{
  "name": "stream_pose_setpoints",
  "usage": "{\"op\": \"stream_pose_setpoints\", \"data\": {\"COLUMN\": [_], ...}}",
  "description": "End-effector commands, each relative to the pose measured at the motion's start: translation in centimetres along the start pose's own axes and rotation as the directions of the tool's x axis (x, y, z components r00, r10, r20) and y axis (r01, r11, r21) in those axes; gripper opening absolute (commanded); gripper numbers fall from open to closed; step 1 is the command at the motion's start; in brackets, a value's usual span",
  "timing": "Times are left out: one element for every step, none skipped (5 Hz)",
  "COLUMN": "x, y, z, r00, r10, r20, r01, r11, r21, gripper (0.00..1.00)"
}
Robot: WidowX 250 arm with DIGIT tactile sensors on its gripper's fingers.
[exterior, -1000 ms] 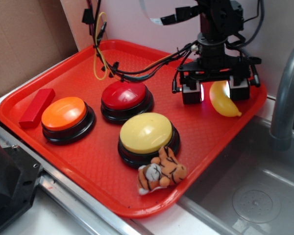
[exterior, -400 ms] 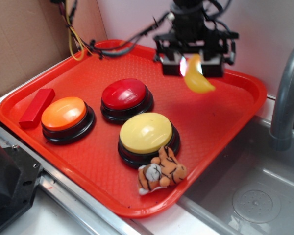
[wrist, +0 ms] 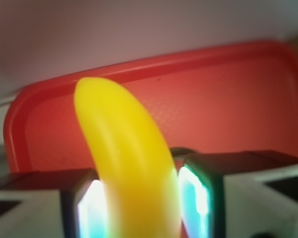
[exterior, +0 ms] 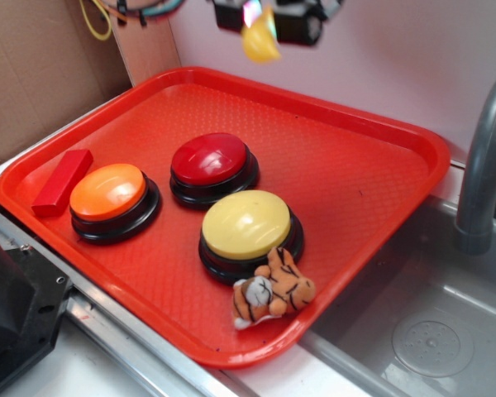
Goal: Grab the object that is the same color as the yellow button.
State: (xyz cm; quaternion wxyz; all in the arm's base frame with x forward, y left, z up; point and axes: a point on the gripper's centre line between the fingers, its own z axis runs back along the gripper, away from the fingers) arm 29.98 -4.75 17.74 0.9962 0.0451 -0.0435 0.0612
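High above the far edge of the red plastic tray (exterior: 372, 157), the black gripper (exterior: 264, 15) clamps the small glossy yellow toy banana (wrist: 129, 163), matching the pale yellow domed button (exterior: 246, 223). Holding it well calls for firm, steady squeeze; the curved, slick plastic could slip.

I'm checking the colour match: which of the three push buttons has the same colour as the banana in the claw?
The yellow button, nearest the toy tiger, matches the banana. The other two are orange and red.
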Motion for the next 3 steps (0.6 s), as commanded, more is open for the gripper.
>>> {"op": "stream_pose_setpoints", "data": {"x": [0.2,-0.7,-1.1], "y": [7.0,8.2,9.5], "z": [7.5,7.7,8.1], "r00": [0.992,0.984,0.977], "r10": [0.003,0.060,0.094], "r20": [0.127,0.169,0.192], "r01": [0.010,-0.038,-0.068], "r11": [0.995,0.991,0.988], "r21": [-0.102,-0.130,-0.138], "gripper": [0.00,0.00,0.00]}}
